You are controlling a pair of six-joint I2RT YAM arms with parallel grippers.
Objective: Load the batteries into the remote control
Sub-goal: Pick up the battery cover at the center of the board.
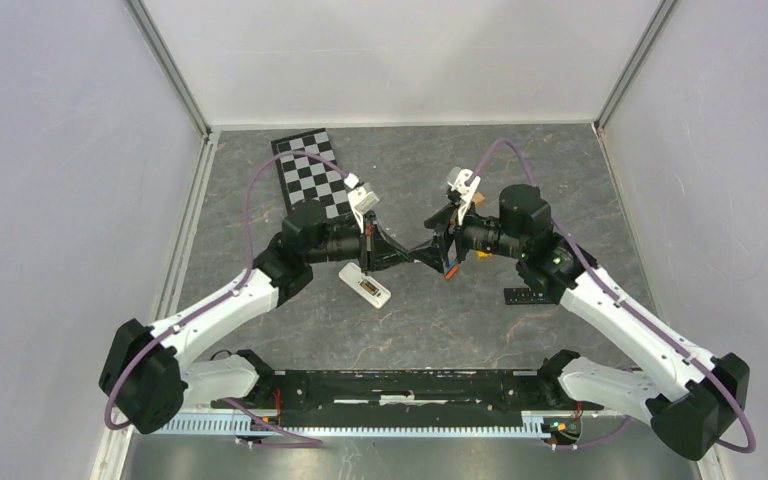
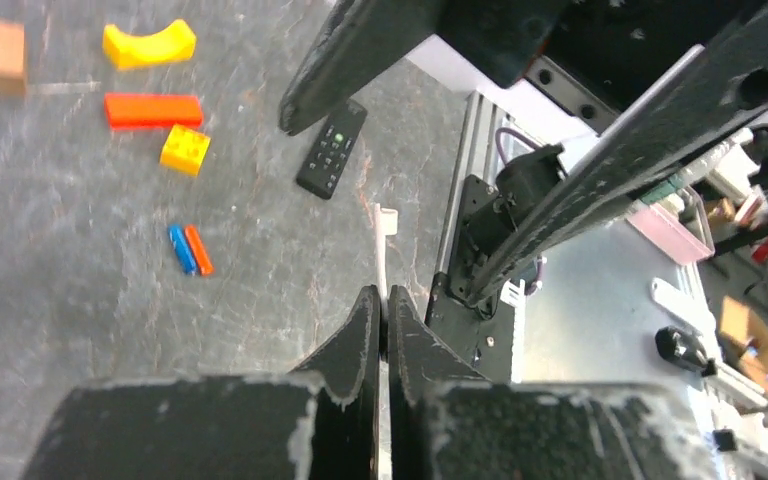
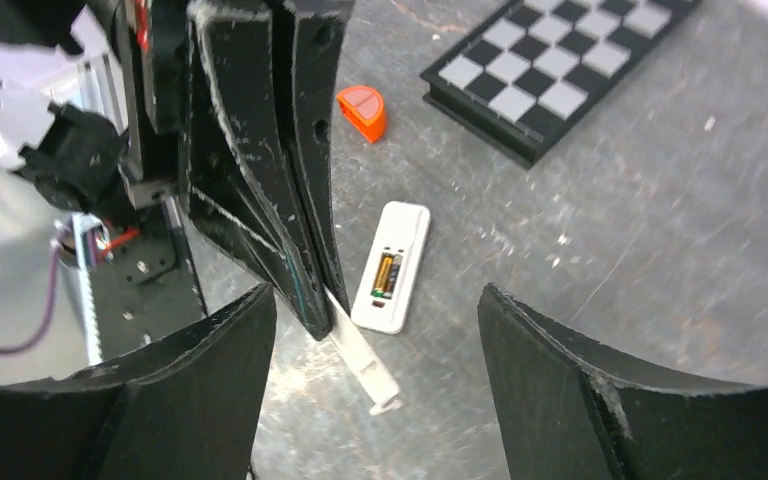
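Left jaws on strip (image 2: 382, 255); battery (image 3: 387, 272) unreadable

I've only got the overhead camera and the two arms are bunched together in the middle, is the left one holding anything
Observer: Yes. The left wrist camera shows the left gripper with its jaws shut on a thin white cover.
Operator: Is anything inside the white remote?
Observer: The right wrist camera shows the white remote lying with its compartment open and two gold batteries in it.
Operator: Where are the other batteries?
Observer: A blue battery and an orange battery lie side by side on the table, seen from the left wrist.
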